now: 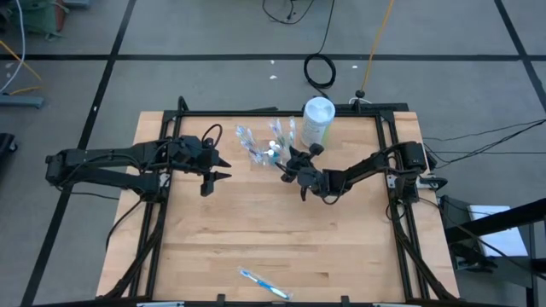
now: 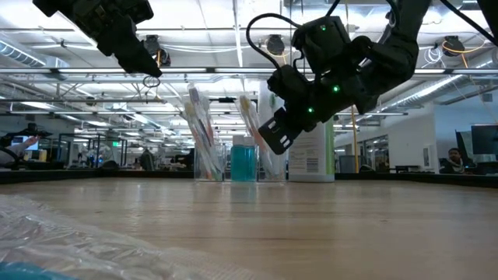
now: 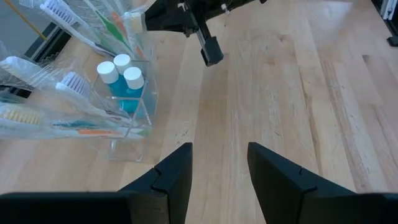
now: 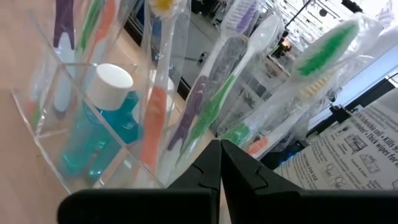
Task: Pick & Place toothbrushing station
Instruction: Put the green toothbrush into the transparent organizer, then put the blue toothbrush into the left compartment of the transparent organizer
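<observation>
I am seeing the toothbrushing station [image 1: 266, 147] sitting at upper centre of the tabletop [image 1: 256, 239], beside a white canister [image 1: 318, 121]. The right gripper [image 1: 293, 170], jaws closed on a wrapped toothbrush in the station, is hovering just beside it. The left gripper [image 1: 217, 169], jaws parted and empty, is waiting centre left.
</observation>
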You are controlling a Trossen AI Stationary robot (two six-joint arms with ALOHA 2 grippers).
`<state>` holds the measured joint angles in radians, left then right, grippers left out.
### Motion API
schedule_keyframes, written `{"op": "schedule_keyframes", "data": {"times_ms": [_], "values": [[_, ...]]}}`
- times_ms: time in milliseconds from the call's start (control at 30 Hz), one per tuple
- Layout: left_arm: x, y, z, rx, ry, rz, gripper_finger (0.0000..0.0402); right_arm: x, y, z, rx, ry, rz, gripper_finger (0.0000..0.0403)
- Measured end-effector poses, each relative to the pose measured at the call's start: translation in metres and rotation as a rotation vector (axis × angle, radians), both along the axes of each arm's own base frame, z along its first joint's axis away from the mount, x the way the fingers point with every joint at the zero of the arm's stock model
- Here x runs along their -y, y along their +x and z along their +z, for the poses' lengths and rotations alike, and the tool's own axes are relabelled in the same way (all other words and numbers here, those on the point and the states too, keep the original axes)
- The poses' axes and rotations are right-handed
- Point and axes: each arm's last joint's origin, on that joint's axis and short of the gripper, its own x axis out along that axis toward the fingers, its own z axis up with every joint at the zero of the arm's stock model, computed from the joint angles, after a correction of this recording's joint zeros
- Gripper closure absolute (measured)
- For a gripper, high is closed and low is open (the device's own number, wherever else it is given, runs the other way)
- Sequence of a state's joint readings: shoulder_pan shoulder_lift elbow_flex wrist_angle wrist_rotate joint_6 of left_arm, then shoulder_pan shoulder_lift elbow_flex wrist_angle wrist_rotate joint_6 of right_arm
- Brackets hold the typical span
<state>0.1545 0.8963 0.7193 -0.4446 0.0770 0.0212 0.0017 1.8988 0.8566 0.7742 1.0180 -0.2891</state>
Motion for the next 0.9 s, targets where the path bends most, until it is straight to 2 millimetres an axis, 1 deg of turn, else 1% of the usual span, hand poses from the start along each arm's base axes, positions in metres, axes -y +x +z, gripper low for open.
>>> {"op": "schedule_keyframes", "data": {"times_ms": [233, 333, 567, 733, 900], "values": [[0.0, 0.0, 0.0, 0.0, 0.0, 0.0, 0.024, 0.0, 0.001, 0.001, 0.005, -0.008, 0.004, 0.0402], [0.0, 0.0, 0.0, 0.0, 0.0, 0.0, 0.024, 0.0, 0.0, 0.004, 0.014, -0.005, 0.003, 0.0393], [0.0, 0.0, 0.0, 0.0, 0.0, 0.0, 0.024, -0.005, -0.002, 0.02, 0.061, -0.005, 0.016, 0.0347], [0.0, 0.0, 0.0, 0.0, 0.0, 0.0, 0.024, -0.011, -0.003, 0.028, 0.075, -0.004, 0.034, 0.031], [0.0, 0.0, 0.0, 0.0, -0.013, 0.009, 0.024, -0.02, -0.005, 0.038, 0.065, -0.027, 0.065, 0.0283]]}}
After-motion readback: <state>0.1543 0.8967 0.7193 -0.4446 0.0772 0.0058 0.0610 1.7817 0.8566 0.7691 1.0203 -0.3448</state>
